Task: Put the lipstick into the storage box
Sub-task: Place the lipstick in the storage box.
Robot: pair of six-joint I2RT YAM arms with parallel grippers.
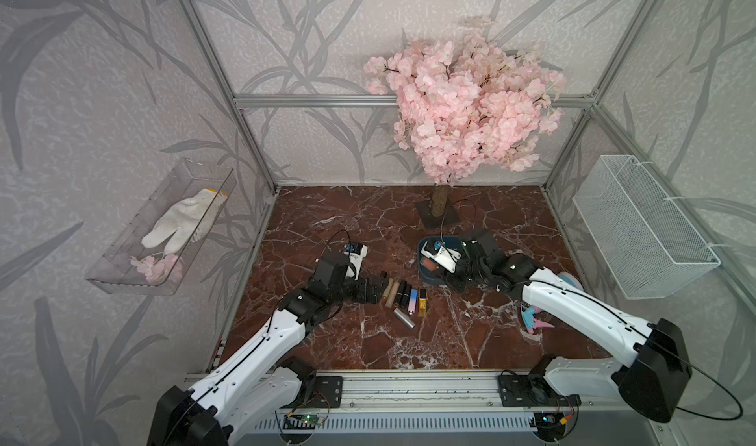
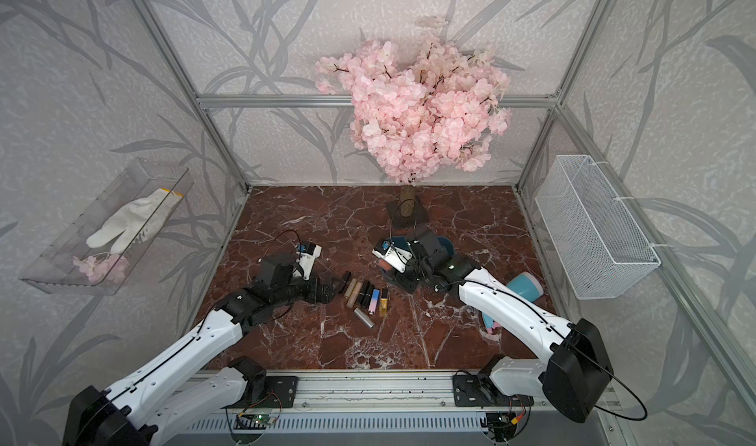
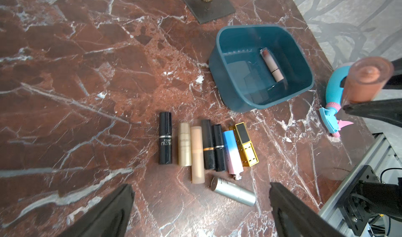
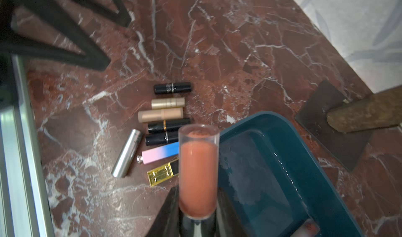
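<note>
**Over the storage box (image 1: 422, 270), a coral lipstick (image 1: 427, 263) is clamped by the right gripper (image 4: 197, 195)**

In both top views the clear-capped tube is held above the box's 9 o'clock side. In the right wrist view it is seen jutting forward from between the 2 black fingers (image 4: 168, 207), which are pressed against its lower part. Its height over the rim cannot be told.

1 pale pink lipstick (image 3: 273, 65) is already laid flat on the box floor.

On the red marble table (image 1: 470, 341), a row of 7 lipsticks (image 1: 403, 296) is lined up side by side at 7 o'clock from the box. A silver tube (image 1: 404, 318) is laid at a slant at the row's 6 o'clock edge.

The left gripper (image 3: 201, 188) is positioned at the row's 9 o'clock end, with its jaws spread wide and nothing between them.

A blue and pink spray bottle (image 1: 532, 321) is partly hidden under the right arm, at 4 o'clock from the box. The blossom tree's base plate (image 1: 425, 218) is found at 12 o'clock.
</note>
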